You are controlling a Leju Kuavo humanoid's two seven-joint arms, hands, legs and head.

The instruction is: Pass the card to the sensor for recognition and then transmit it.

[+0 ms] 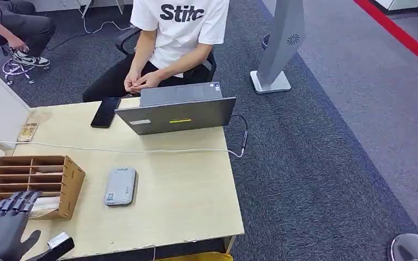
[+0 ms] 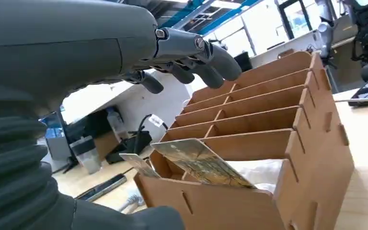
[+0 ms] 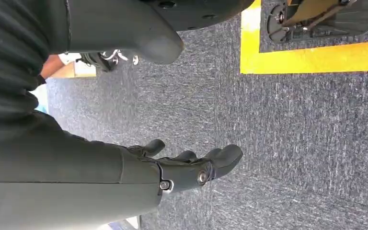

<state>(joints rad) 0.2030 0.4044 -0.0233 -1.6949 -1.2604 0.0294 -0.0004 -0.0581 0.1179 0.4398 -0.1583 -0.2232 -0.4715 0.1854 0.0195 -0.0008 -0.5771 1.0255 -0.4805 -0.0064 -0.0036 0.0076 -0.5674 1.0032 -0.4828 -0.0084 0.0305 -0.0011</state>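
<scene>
The left hand (image 1: 4, 228) hovers empty with fingers apart just before the wooden rack (image 1: 60, 187); the card (image 2: 201, 163) leans in the rack's nearest slot, its long axis slanting up out of it toward the hand. The sensor (image 1: 121, 186) lies on the table just right of the rack. The left wrist view shows the card, partly hidden from the head view, and the right hand (image 3: 191, 165) hangs empty, fingers loosely apart, over the carpet, so the left is nearer.

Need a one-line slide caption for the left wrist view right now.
Left hand open above the wooden slotted organizer, where a card leans in the nearest slot, not yet grasped.
</scene>
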